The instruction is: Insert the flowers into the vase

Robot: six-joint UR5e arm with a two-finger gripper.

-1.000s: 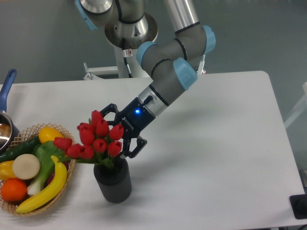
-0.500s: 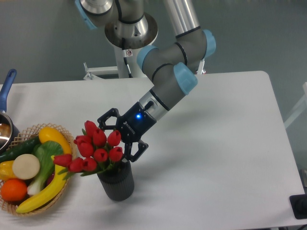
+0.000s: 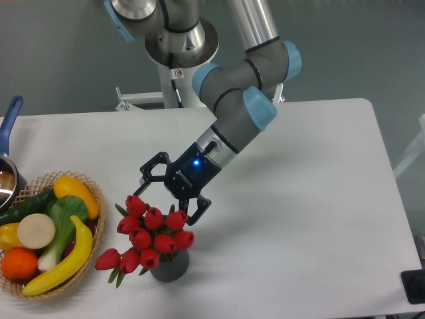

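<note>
The flowers, a bunch of red tulip buds with green leaves, stand in the vase and lean out to the left over its rim. The vase is a dark grey cylinder near the table's front edge, and the buds hide most of it. My gripper hangs just above and behind the bunch. Its jaws are spread wide with nothing between them. One fingertip is close to the top right bud.
A woven basket of toy fruit and vegetables, with a banana, stands at the front left, close to the leaning buds. A pot with a blue handle sits at the left edge. The white table stretches to the right.
The flowers have dropped down into the vase and now sit below the gripper instead of between its fingers. The vase has shifted a little toward the front right.
</note>
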